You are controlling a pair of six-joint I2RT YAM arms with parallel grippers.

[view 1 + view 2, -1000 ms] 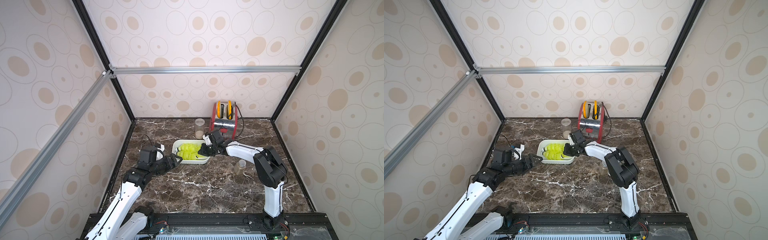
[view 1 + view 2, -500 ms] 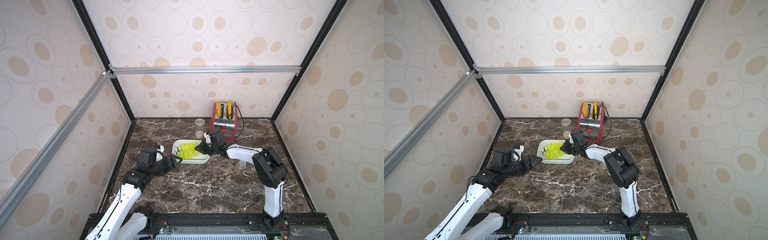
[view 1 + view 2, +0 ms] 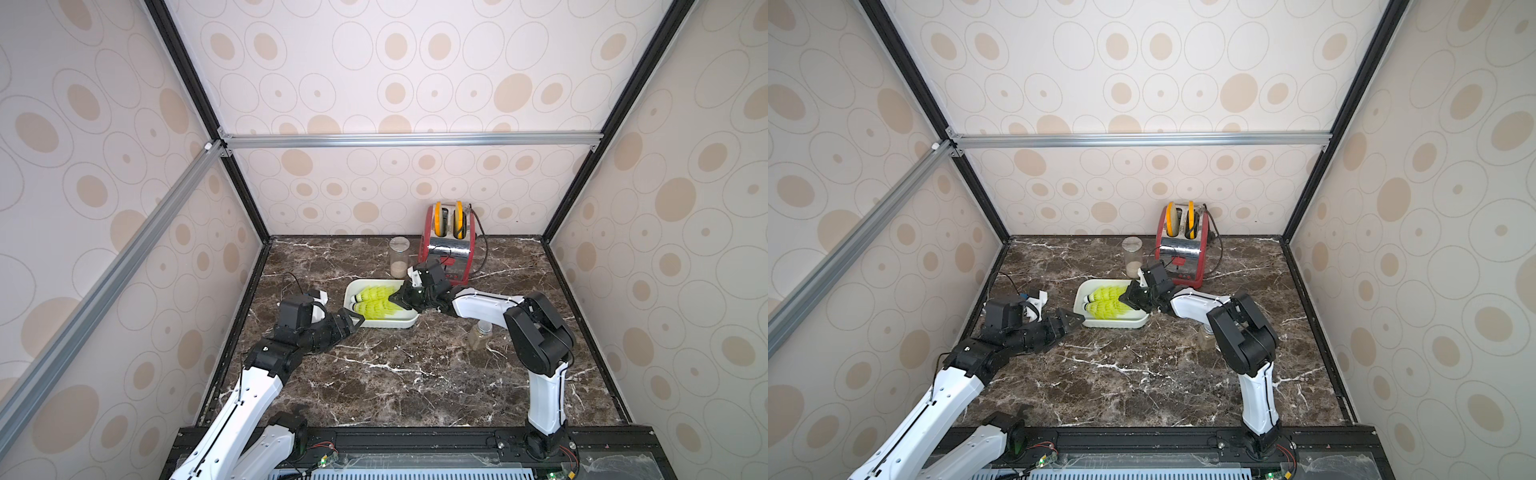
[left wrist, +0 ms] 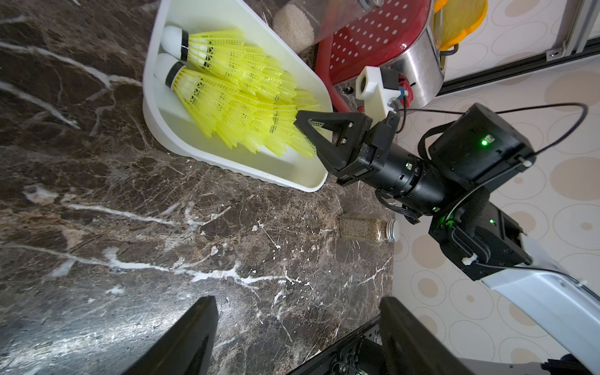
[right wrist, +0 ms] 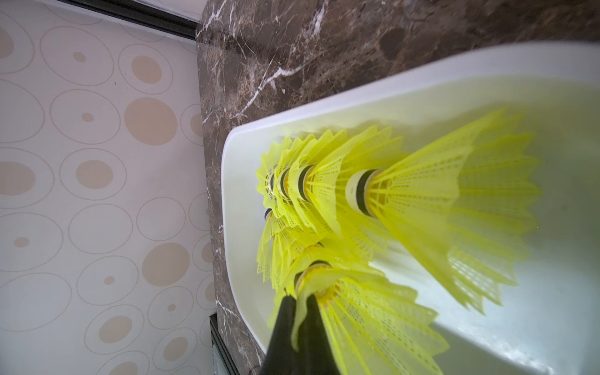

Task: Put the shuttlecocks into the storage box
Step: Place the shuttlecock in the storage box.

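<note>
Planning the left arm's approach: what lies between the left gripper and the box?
Nothing but bare marble tabletop, as the left wrist view shows: the left gripper is open, and the box lies beyond.

You had your left end effector [image 4: 298, 302] spread wide above the marble desk [image 4: 156, 250]. Beyond it, your right end effector [image 4: 299, 118] reached into the white storage box [image 4: 227, 166], its tip against the nested yellow shuttlecocks [image 4: 240, 97].

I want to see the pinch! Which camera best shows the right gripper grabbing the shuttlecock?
The right wrist view: close-up, the right gripper nips the yellow skirt edge of a shuttlecock. The left wrist view shows it side-on, the pinch unclear; both top views show it tiny at the storage box.
</note>
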